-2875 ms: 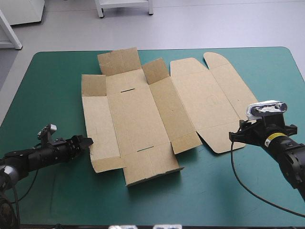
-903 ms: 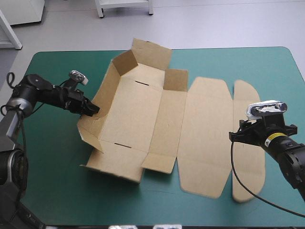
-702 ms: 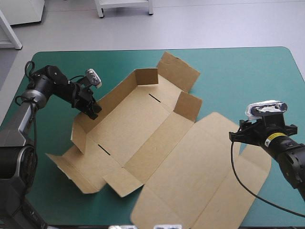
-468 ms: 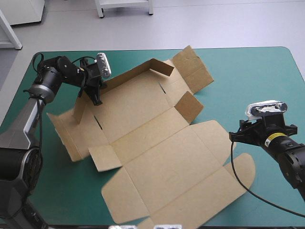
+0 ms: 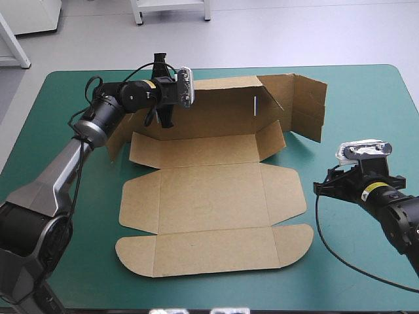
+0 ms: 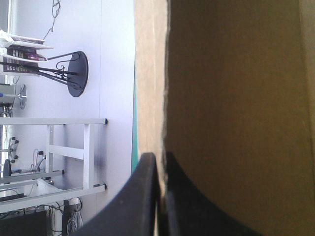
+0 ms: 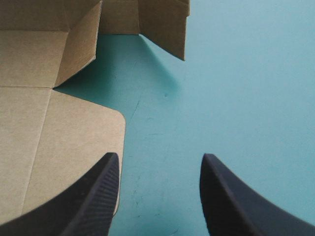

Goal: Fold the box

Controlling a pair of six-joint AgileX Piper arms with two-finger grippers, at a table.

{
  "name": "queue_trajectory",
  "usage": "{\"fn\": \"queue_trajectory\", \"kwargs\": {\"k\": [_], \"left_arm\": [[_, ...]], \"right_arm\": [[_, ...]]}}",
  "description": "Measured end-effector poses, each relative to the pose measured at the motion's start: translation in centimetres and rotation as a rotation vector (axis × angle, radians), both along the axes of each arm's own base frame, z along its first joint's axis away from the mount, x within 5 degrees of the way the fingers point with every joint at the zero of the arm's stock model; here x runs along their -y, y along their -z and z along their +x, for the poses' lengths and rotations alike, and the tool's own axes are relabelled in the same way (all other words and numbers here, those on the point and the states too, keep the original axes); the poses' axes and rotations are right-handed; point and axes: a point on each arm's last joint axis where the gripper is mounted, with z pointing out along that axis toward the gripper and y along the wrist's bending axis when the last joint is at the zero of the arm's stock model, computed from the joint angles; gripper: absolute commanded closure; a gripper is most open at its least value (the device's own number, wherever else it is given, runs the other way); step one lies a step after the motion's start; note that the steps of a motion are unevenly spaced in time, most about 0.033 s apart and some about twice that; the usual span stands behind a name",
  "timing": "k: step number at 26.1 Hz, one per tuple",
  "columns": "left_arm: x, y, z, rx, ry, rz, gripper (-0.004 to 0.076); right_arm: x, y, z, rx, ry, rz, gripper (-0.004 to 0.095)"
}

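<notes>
L hand (image 6: pixel 158 158) pinched on box (image 5: pixel 209 196) far wall, which we find upright; R hand (image 7: pixel 158 160) part open above teal-green tabletop (image 5: pixel 366 104), just beside lid corner

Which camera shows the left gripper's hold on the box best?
The left wrist view: the left gripper is shut on the edge of the raised wall of the box. The high view shows that gripper at the far wall, too small to judge the pinch. The right wrist view shows only the box's right end, no grip.

light: bright, even | shadows: soft, beside box (image 5: pixel 209 190) walls | left wrist: box dim, perhaps backlit
</notes>
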Motion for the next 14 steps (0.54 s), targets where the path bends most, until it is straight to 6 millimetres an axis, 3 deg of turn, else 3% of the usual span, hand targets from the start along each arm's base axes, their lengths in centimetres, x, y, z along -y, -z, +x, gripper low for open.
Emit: {"fn": "queue_trajectory", "kwargs": {"k": [6, 10, 11, 14], "left_arm": [[2.4, 0.2, -2.6, 0.038, -0.062, 0.027, 0.0733], [3.6, 0.7, -5.2, 0.064, -0.079, 0.050, 0.0733], [4.2, 0.9, -6.7, 0.076, -0.074, 0.072, 0.0733], [5.4, 1.1, -8.2, 0.083, -0.049, 0.089, 0.0732]], "right_arm": [[-0.3, 0.7, 0.9, -0.070, 0.019, 0.023, 0.0426], [-0.4, 0.2, 1.5, -0.107, 0.019, 0.010, 0.0426], [-0.5, -0.3, 2.0, -0.120, 0.014, -0.003, 0.0426], [-0.7, -0.9, 3.2, -0.136, 0.003, -0.025, 0.0426]]}}
